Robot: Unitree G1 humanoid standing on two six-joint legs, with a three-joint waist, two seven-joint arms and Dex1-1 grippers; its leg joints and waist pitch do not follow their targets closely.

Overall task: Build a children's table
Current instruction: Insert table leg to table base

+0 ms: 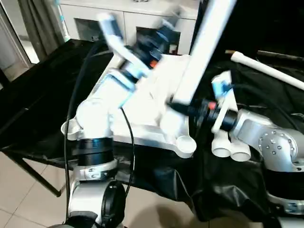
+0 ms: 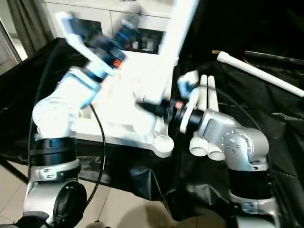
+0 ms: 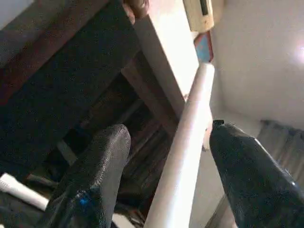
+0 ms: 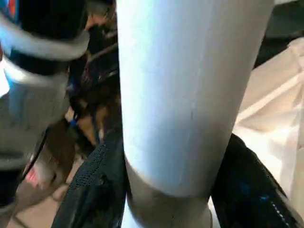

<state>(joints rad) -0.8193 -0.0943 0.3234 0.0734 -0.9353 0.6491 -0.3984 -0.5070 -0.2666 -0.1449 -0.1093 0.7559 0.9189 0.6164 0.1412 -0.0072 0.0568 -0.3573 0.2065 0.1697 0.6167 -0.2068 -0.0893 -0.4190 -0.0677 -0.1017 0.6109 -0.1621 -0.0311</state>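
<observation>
A black cloth-covered work table (image 1: 38, 114) is seen spread across the scene, with a white cabinet with glass doors (image 1: 90, 21) standing behind it. On the cloth the white plastic rectangular tabletop (image 1: 156, 102) is laid underside up, one of its round corner sockets (image 1: 186, 144) facing the near edge. A long white tubular leg (image 1: 202, 45) is held rising steeply from the right part of the tabletop toward the upper edge of the head views; whether its lower end is seated in a socket cannot be told. This leg is clamped near its base between the two black fingers (image 4: 95, 185) of the right gripper (image 1: 183, 108), whose pads are pressed against both sides of the tube. The left gripper (image 3: 173, 166) is raised over the far part of the tabletop, and in its wrist view its fingers (image 3: 102, 161) are spread apart on either side of the same leg, with a gap left at each side. Two further white legs (image 1: 228, 142) are laid side by side just beside the right forearm, their flared ends toward the near edge. A fourth white leg (image 1: 268, 71) is laid well apart on the cloth at the far right.
</observation>
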